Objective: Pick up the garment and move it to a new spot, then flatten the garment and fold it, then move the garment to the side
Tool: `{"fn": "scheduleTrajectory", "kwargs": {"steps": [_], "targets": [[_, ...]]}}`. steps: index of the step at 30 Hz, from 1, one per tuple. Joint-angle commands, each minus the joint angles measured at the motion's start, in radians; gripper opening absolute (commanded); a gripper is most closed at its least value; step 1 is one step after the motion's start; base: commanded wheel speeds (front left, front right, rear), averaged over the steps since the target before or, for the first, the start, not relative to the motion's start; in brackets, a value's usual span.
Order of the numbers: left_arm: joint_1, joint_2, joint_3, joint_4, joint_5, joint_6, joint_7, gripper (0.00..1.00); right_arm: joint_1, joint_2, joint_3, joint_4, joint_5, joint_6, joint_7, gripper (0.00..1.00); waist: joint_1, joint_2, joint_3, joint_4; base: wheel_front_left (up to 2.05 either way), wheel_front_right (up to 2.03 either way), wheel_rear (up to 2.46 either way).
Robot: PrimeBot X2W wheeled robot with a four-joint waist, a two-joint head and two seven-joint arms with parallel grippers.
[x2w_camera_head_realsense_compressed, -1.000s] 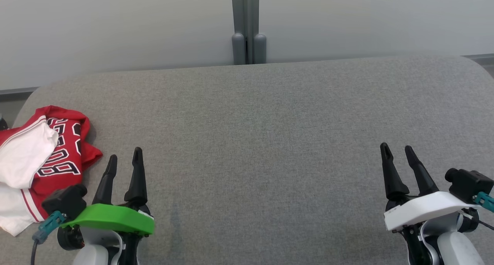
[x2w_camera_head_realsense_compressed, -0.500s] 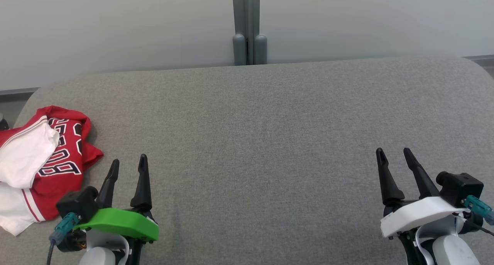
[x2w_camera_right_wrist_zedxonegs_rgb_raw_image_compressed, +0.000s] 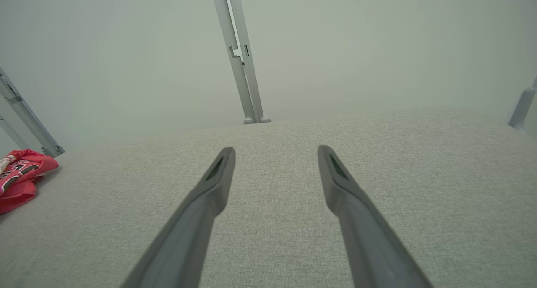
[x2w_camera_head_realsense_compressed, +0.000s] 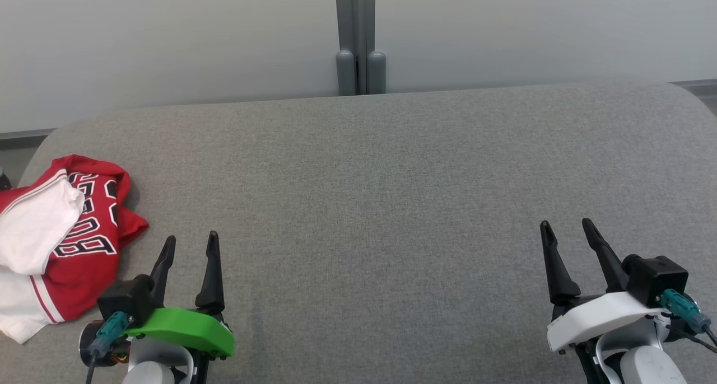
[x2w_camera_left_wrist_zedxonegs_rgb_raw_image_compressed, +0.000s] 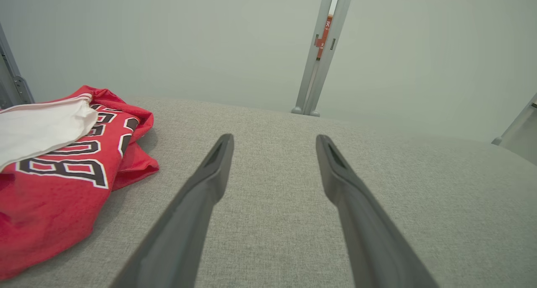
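We're looking at a grey fabric-covered table. It's running out ahead of both tools and rounding off at its far corners. Past the fingertips a pale wall is standing behind the table.

The garment is a red jersey with white panels and black-and-white block lettering. It's lying crumpled on the table at the table's left edge, just to the left of the left tool. It isn't flattened or folded yet. In the left wrist view a strip of bare table is showing between the left finger and the red cloth, so they're sitting apart.

The left tool is carrying a green cover. It's released, with its fingers spread and pointing toward the wall, and grey table fabric is showing between them.

The right tool is carrying a white cover. It's released the same way, with its fingers spread and aiming at the wall over bare table. It's sitting well apart from the garment, which is showing far off to its left as a small red bundle in the right wrist view.

Neither tool's fingertips are touching the table.

A grey post is splitting the wall, standing ahead of the tools and roughly midway between them. Black wrist cameras are sitting on the outer side of each tool, left and right.
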Motion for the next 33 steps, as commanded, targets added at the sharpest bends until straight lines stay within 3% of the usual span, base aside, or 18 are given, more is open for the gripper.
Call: {"fn": "scheduleTrajectory", "kwargs": {"steps": [1,26,33], "targets": [[-0.013,0.001,0.001,0.001,0.023,0.002,-0.008,1.00,0.008,0.000,0.001,-0.009,-0.025,0.000,-0.009,1.00,0.0000,0.0000,0.000,-0.001,0.00,0.00,0.00],[-0.026,-0.015,0.015,0.077,0.168,0.008,-0.055,1.00,0.017,0.018,0.013,-0.008,-0.160,0.000,-0.053,1.00,0.0000,0.0000,0.004,-0.012,0.00,0.00,0.00],[-0.030,-0.017,0.023,0.089,0.159,0.011,-0.055,1.00,0.015,0.022,0.007,-0.002,-0.142,0.000,-0.058,1.00,0.0000,0.0000,0.005,-0.013,0.00,0.00,0.00]]}}
